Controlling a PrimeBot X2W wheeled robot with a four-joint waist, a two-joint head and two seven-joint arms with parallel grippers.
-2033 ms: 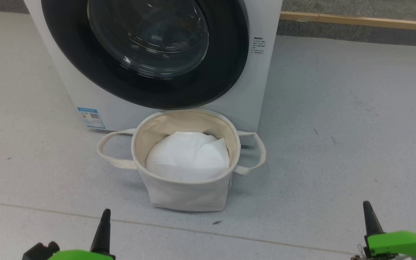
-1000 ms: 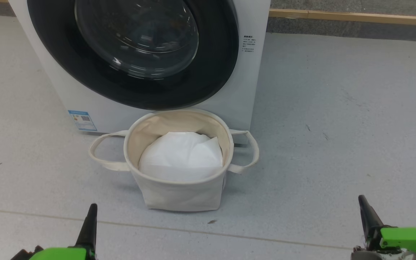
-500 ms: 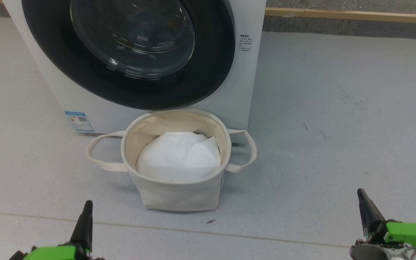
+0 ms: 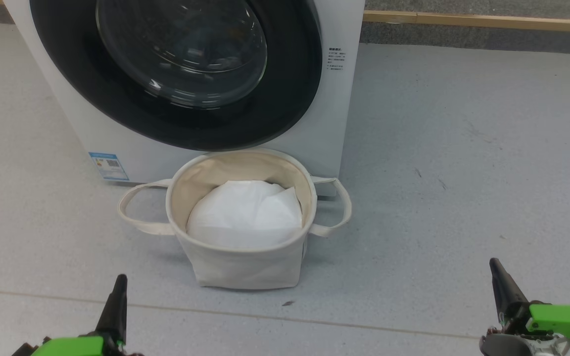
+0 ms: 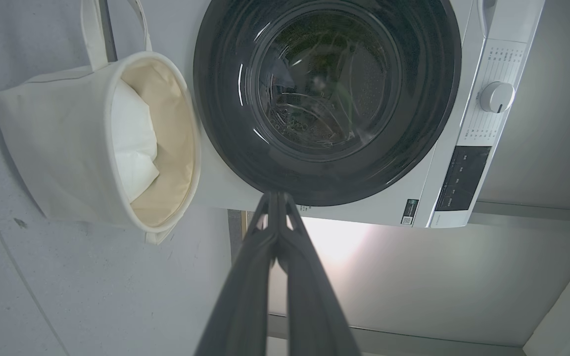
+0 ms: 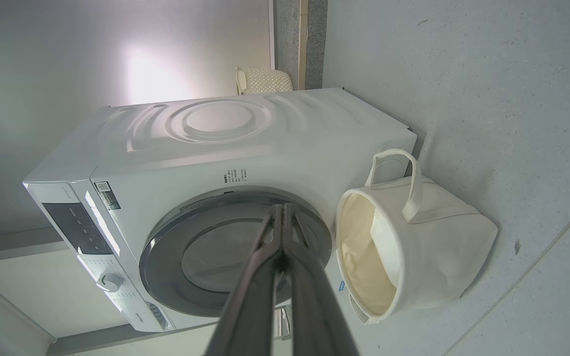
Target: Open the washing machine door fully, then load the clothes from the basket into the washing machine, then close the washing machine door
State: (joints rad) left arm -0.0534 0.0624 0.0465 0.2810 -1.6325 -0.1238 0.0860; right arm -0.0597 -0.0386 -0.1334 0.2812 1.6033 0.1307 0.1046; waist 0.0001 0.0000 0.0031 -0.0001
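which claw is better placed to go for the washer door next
Left, probably. The washing machine door, shut, sits left of centre in the head view, almost above the left claw; the right claw is far off to the side. Both claws are shut.

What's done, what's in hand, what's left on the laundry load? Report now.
Done, apparently: nothing yet; in the basket lies a white sheet with no printed clothes seen, and the washing machine door sits shut. Its glass is too dark to confirm clothes inside. In hand: nothing; the left claw and right claw are shut, empty, clear of the door. Left: open the door, load the white sheet, close the door.
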